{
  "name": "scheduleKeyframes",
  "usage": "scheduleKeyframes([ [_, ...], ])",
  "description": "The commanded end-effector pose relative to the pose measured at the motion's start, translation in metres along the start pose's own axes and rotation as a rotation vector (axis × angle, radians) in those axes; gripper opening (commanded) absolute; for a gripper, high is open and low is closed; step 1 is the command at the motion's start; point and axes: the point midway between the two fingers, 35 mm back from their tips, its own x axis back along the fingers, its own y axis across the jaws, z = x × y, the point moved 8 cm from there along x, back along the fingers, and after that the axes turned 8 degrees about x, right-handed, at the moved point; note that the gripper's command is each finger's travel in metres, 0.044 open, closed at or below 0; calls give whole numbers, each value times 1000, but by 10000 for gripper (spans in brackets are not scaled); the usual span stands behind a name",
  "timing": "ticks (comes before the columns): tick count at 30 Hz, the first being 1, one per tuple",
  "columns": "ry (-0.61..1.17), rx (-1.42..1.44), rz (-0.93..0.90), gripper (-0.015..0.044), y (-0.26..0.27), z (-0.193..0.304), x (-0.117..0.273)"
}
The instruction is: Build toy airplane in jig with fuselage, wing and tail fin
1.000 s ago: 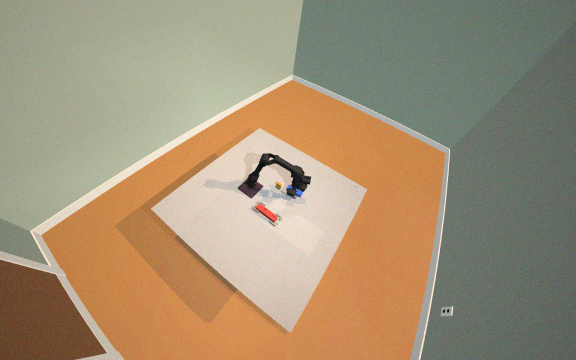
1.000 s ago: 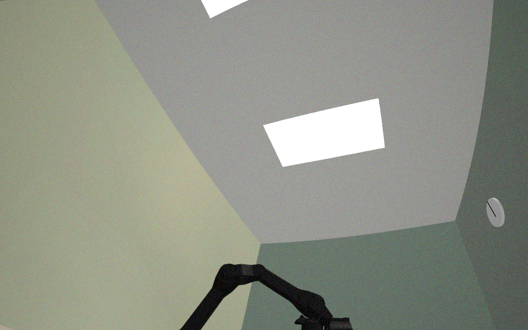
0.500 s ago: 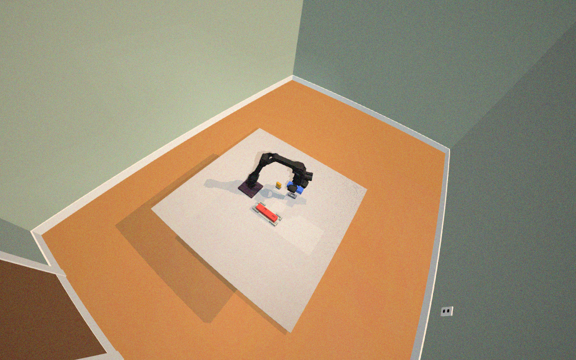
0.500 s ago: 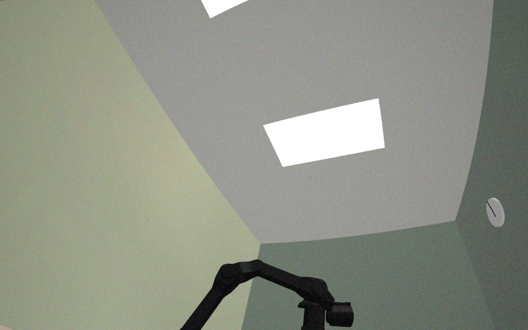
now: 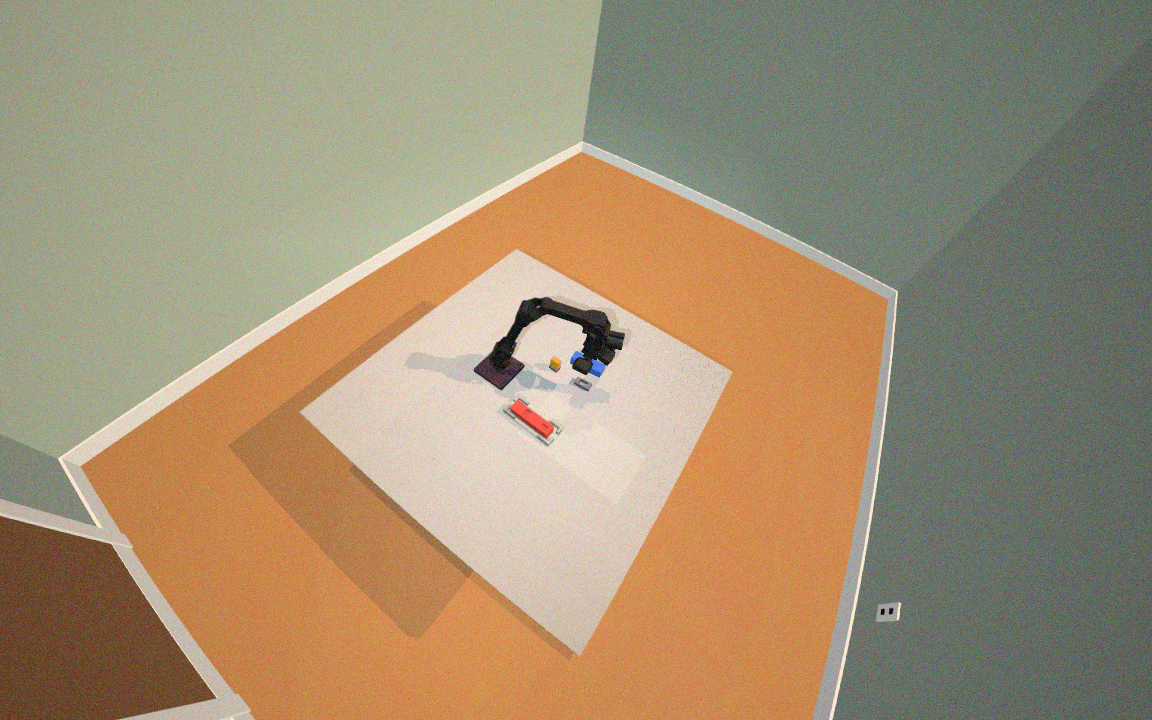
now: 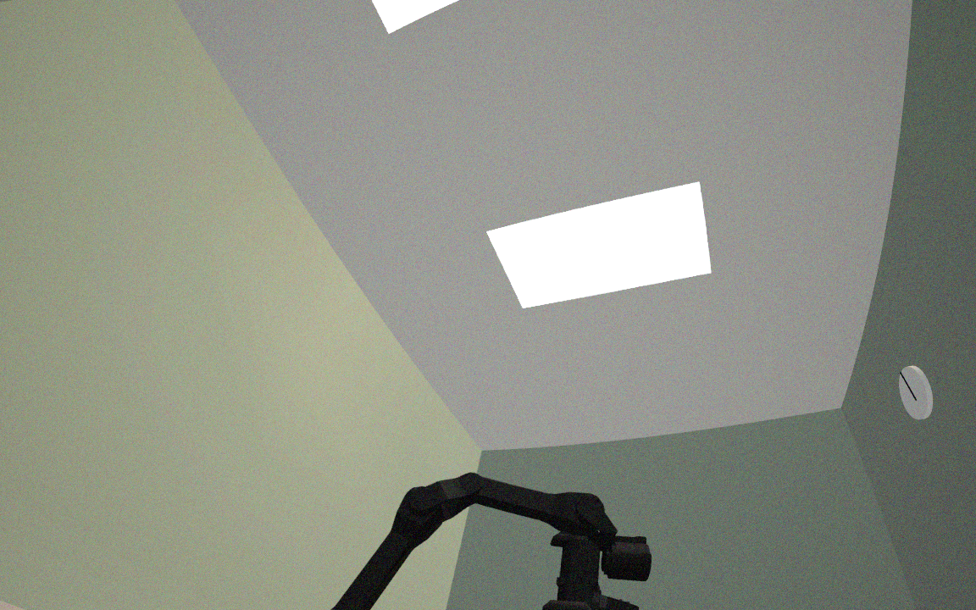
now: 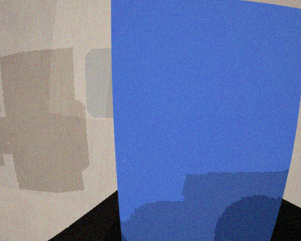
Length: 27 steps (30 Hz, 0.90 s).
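Note:
The blue wing [image 5: 598, 368] [image 7: 204, 100] is held up off the table above a small grey stand [image 5: 583, 384]. My gripper [image 5: 588, 362] [image 7: 190, 199] is shut on the wing, with one dark finger on each side of it in the wrist view. The red fuselage [image 5: 531, 418] lies in the pale grey cradle [image 5: 550, 441], apart from the gripper. The small size of the view hides whether it sits fully flat. The yellow-orange tail fin [image 5: 554, 362] stands apart, between the arm's base and the wing. The wing's tab and the fuselage sockets cannot be made out clearly.
The arm's dark base plate [image 5: 499, 369] is left of the tail fin. The pale table top [image 5: 473, 483] extends around the parts, with orange floor [image 5: 768, 429] beyond its edges. The exterior view shows only the upper arm [image 6: 514, 504], walls and ceiling.

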Motion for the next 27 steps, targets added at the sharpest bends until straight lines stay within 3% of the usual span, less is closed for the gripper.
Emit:
scheduleKeyframes([
  [1,2,39,7,0,-11,1,0],
  [27,6,430,13,0,-93,23,-10],
])
